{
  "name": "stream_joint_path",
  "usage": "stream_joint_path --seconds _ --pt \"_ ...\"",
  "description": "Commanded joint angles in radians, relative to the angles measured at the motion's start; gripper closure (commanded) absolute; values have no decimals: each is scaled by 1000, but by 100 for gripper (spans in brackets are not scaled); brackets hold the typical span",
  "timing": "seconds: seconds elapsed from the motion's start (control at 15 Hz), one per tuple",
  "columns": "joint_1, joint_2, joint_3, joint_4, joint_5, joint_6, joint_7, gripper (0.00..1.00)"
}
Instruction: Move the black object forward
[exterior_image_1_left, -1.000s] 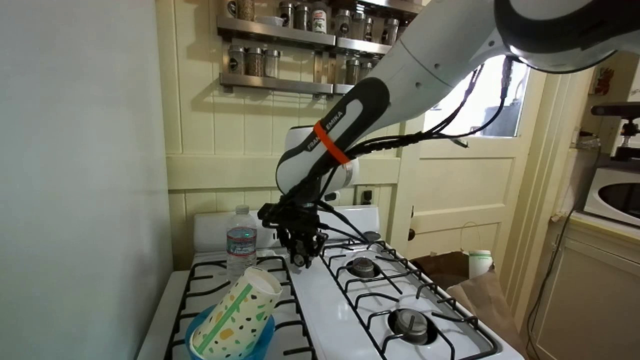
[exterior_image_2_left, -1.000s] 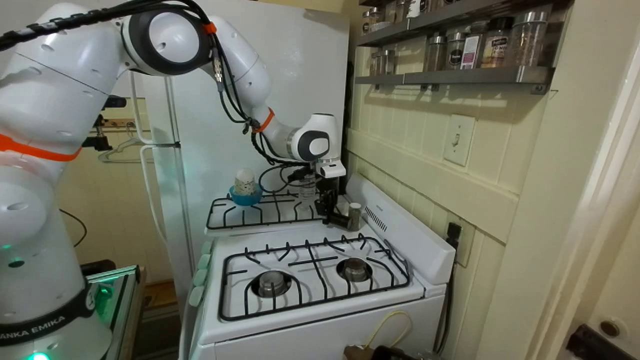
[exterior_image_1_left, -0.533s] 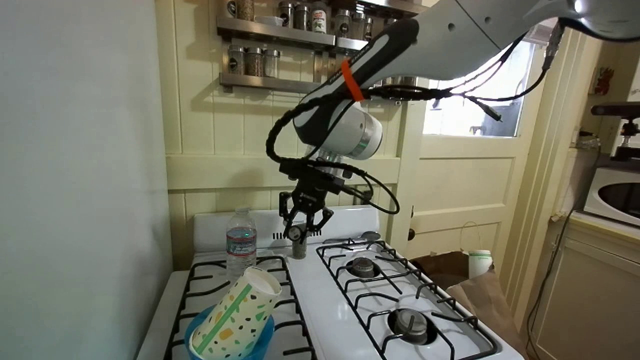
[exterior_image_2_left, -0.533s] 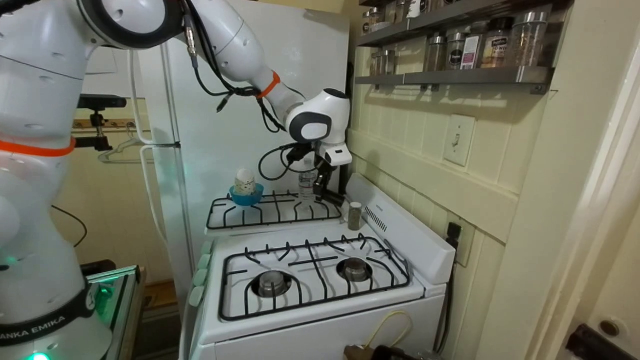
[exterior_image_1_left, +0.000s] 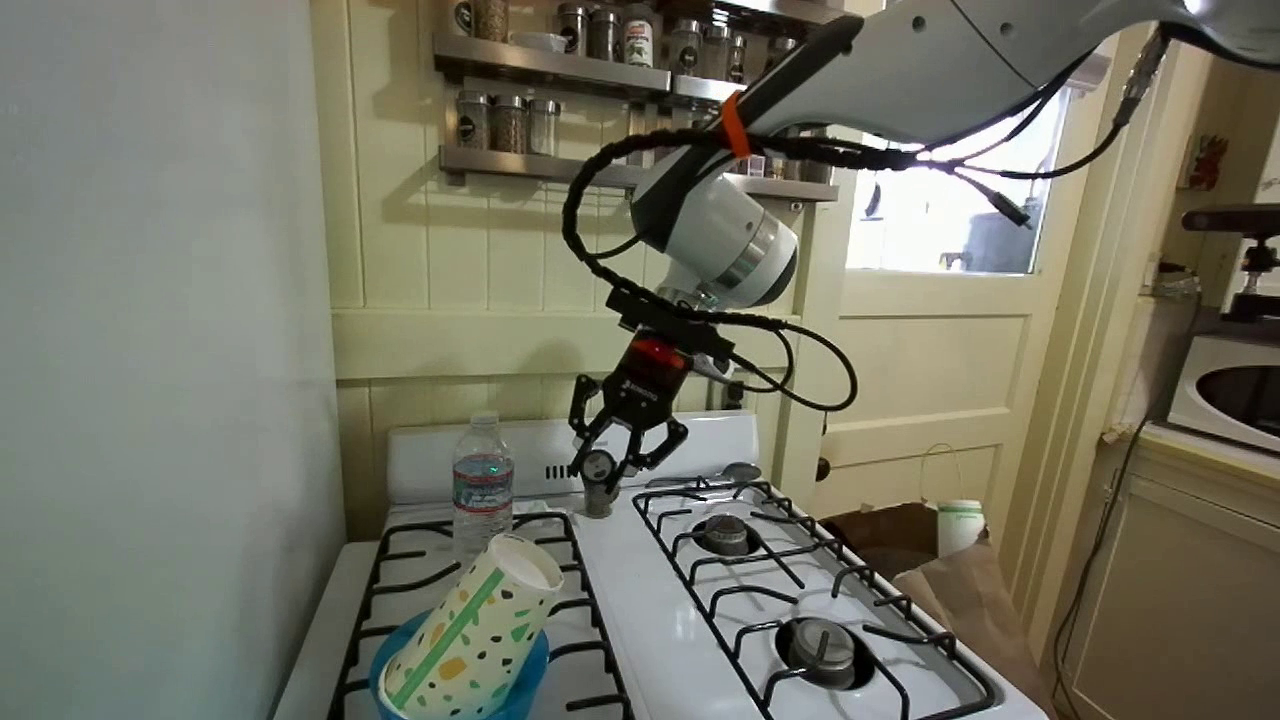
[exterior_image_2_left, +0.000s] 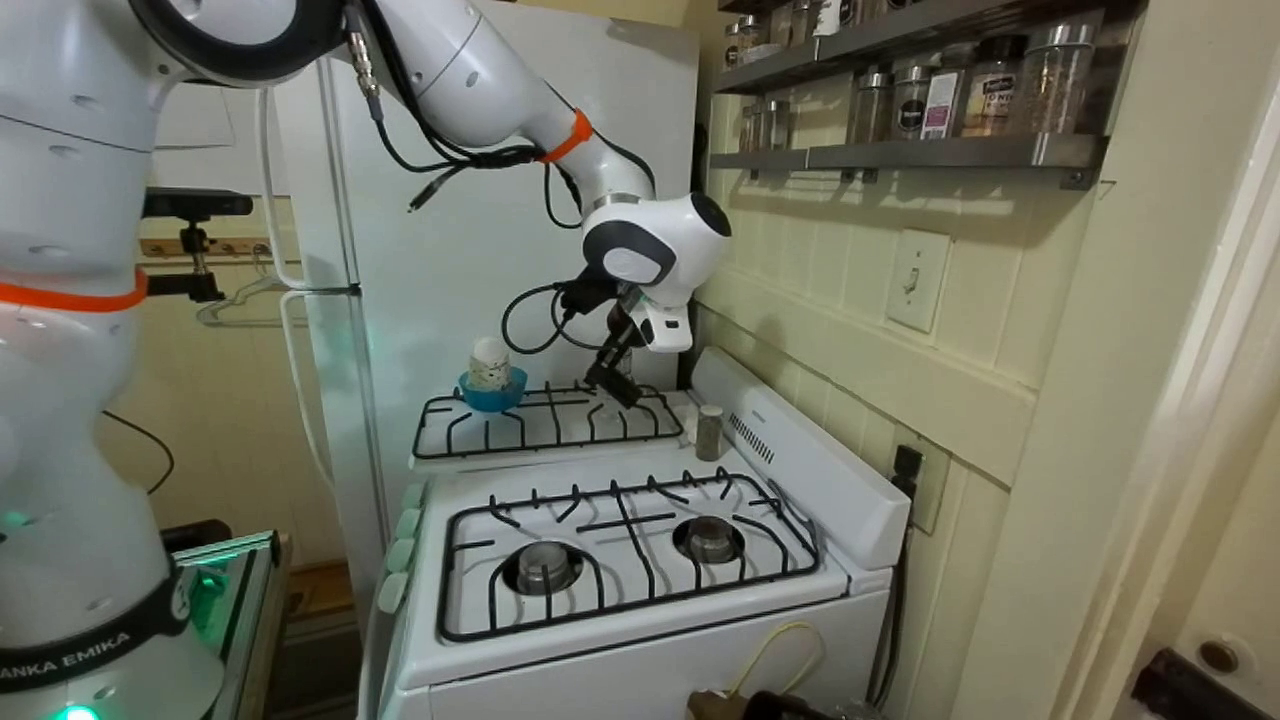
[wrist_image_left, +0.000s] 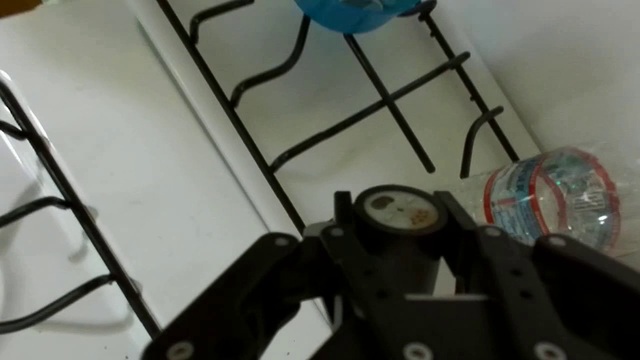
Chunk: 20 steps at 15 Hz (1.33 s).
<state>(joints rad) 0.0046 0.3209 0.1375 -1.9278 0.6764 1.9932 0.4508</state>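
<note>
1. The gripper is closed on the black object, holding it in the air
2. Below the gripper, there is the white stove
3. In the wrist view, the clear bottle is right of the gripper

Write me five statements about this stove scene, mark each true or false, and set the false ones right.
1. The black object rests on the stove. False: the tool holds the black object above the stove.
2. A patterned cup sits in a blue bowl. True.
3. A small jar stands near the stove's back panel. True.
4. The clear bottle lies on its side. False: the clear bottle stands upright.
5. In the wrist view, the black object's visible end is black all over. False: that end is mostly pale.
</note>
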Motion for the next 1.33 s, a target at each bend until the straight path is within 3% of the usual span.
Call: stream_joint_path --seconds 0.0,0.6,1.27 --pt "13 -15 -46 -41 45 -77 27 82" --pt "34 56 -94 -35 12 -151 117 82" --pt "20 176 -102 14 46 -243 110 82"
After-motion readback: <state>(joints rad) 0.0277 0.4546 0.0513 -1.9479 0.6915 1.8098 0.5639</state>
